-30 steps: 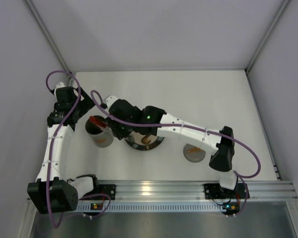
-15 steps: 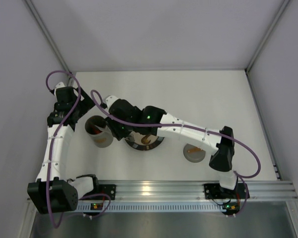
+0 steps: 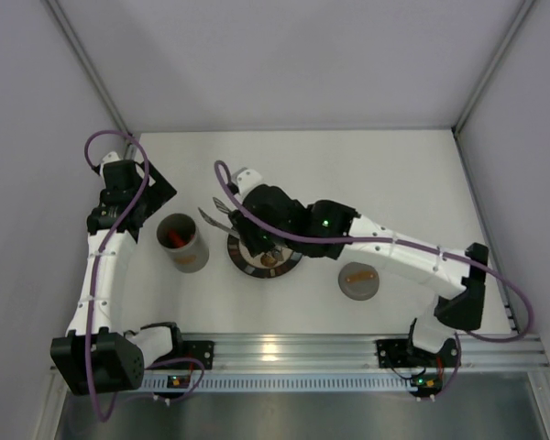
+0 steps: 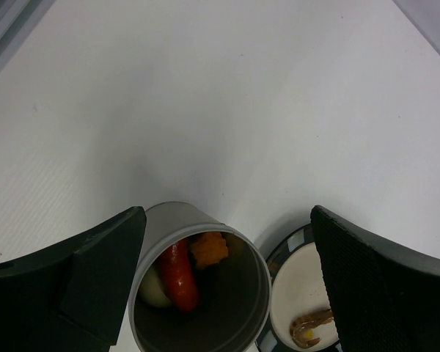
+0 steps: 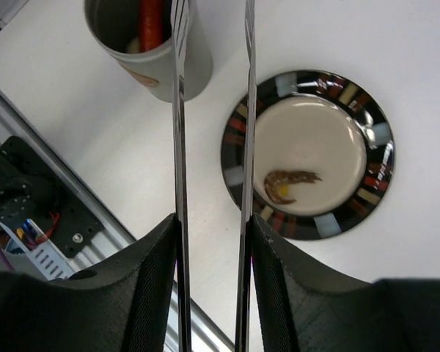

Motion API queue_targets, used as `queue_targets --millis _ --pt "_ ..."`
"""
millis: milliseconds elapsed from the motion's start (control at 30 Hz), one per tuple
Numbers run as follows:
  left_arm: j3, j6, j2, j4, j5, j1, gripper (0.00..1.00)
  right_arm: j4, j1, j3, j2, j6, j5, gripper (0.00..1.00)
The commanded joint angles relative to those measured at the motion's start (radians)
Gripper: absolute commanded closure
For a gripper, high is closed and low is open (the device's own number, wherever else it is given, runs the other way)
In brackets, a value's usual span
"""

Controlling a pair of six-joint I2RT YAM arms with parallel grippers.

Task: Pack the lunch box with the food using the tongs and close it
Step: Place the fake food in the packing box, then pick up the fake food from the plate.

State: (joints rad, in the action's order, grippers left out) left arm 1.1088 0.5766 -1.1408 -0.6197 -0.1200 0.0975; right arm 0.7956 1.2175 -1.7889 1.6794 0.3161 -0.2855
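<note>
The lunch box (image 4: pixel 205 293) is an open grey cylinder standing between the wide fingers of my open left gripper (image 4: pixel 227 214), which does not touch it. Food lies inside it: a red sausage (image 4: pixel 178 275), an orange piece (image 4: pixel 209 249) and a white lump (image 4: pixel 152 287). My right gripper (image 5: pixel 213 220) holds the tongs (image 5: pixel 178 132). Their two arms stand apart, and the tips are clear of the lunch box (image 5: pixel 150 51) rim. From above, the tongs (image 3: pixel 216 214) point left between the lunch box (image 3: pixel 182 243) and the plate. The lid (image 3: pixel 358 280) with its orange handle lies to the right.
A black-rimmed plate (image 3: pixel 241 267) with a beige centre sits just right of the lunch box. It holds one brown shrimp-like bit (image 5: pixel 287 181). Grey walls close in the white table on three sides. An aluminium rail (image 3: pixel 284 353) runs along the near edge.
The sausage held over the lunch box a second ago now lies inside it. The tongs have spread, and my right arm has drawn back to the right. The left arm has not moved.
</note>
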Motion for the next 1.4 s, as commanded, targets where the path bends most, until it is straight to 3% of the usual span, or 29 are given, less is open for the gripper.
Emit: queue_targets --millis 0,133,533,1367 --pt "0.011 -0.006 0.026 0.055 -0.006 0.007 0.01 -0.012 0.019 0.113 -0.145 0.053 -0.116 0.58" --pt "0.008 -0.006 0.024 0.058 -0.001 0.007 0.01 -0.01 0.016 0.299 -0.227 0.13 -0.144 0.57" --pt "0.002 -0.006 0.019 0.058 0.005 0.007 0.01 -0.035 0.01 0.529 -0.264 0.238 -0.129 0.56" --pt "-0.003 -0.009 0.024 0.057 0.0 0.008 0.01 -0.087 0.01 0.599 -0.199 0.248 -0.057 0.56"
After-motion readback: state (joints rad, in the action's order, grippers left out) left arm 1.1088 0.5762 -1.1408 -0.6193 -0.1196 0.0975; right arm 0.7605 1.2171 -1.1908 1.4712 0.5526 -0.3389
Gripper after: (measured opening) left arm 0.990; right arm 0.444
